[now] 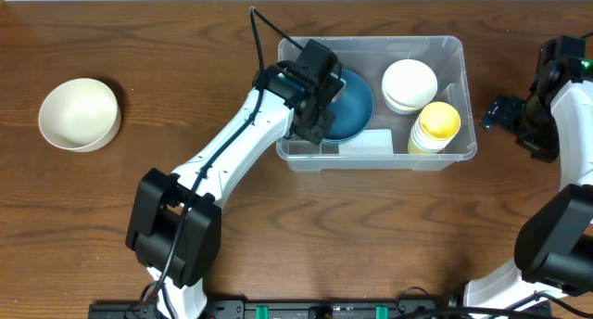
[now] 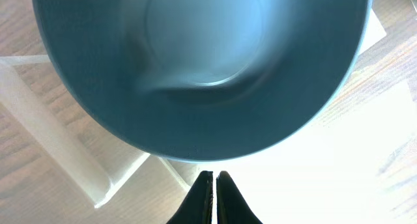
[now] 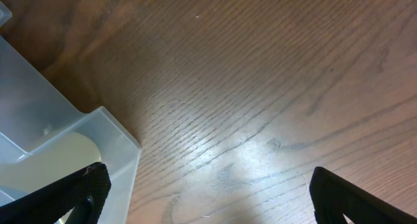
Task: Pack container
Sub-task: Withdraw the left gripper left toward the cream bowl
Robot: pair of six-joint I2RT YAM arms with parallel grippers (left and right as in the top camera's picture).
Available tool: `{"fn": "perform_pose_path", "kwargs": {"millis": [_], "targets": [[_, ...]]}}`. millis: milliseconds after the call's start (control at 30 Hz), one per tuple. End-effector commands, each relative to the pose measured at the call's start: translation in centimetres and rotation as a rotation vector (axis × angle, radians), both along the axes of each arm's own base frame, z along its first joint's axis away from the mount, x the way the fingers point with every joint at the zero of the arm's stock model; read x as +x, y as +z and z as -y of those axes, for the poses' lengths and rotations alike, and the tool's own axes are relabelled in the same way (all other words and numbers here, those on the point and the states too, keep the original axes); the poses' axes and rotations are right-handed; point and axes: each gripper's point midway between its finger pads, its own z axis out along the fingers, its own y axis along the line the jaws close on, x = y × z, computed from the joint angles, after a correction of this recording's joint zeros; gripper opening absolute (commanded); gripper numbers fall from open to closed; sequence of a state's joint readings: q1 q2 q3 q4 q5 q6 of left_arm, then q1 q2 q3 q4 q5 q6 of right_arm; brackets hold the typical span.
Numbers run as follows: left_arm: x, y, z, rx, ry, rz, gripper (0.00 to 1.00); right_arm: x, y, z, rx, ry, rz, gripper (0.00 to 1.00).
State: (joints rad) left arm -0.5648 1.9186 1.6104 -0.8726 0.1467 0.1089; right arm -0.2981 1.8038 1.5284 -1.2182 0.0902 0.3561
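The clear container (image 1: 380, 161) stands right of the table's centre. Inside it are a blue bowl (image 1: 357, 106) at the left, a stack of white bowls (image 1: 410, 83) and a stack of yellow cups (image 1: 437, 122). My left gripper (image 1: 315, 124) is inside the container's left end, at the blue bowl's near edge. In the left wrist view its fingers (image 2: 214, 177) are shut with nothing visible between them, just below the blue bowl's rim (image 2: 202, 68). My right gripper (image 1: 496, 113) hovers open over the table, just right of the container; its fingers (image 3: 208, 185) are wide apart beside the container's corner (image 3: 111, 139).
A cream bowl (image 1: 80, 113) sits alone on the wooden table at the far left. A whitish label (image 1: 366, 141) lies on the container's base in front of the blue bowl.
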Motion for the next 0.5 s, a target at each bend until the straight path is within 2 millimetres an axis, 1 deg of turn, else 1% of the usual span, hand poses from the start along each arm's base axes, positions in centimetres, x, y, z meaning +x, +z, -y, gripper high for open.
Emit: {"fn": "perform_pose_path", "kwargs": {"millis": [0, 67, 133, 200, 300, 333, 400, 467], "targets": [[-0.5, -0.7, 0.0, 0.010, -0.015, -0.023, 0.06, -0.1, 0.1, 0.2, -0.007, -0.016, 0.001, 0.99], [-0.5, -0.6, 0.0, 0.009, -0.015, -0.021, 0.06, -0.1, 0.1, 0.2, -0.007, -0.016, 0.001, 0.99], [-0.2, 0.2, 0.0, 0.002, -0.011, -0.001, 0.06, -0.1, 0.1, 0.2, -0.007, -0.016, 0.001, 0.99], [0.3, 2.2, 0.1, -0.024, -0.007, 0.041, 0.06, -0.1, 0.1, 0.2, -0.007, -0.016, 0.001, 0.99], [1.1, 7.9, 0.2, -0.082, 0.001, 0.156, 0.06, -0.1, 0.1, 0.2, -0.007, -0.016, 0.001, 0.99], [1.3, 10.4, -0.1, -0.096, 0.011, 0.212, 0.06, -0.1, 0.1, 0.2, -0.007, -0.016, 0.001, 0.99], [1.6, 14.8, -1.2, -0.109, 0.039, 0.321, 0.08, -0.1, 0.1, 0.2, -0.006, -0.016, 0.001, 0.99], [1.8, 18.5, -3.0, -0.100, 0.086, 0.422, 0.16, -0.1, 0.1, 0.2, -0.007, -0.016, 0.001, 0.99]]}}
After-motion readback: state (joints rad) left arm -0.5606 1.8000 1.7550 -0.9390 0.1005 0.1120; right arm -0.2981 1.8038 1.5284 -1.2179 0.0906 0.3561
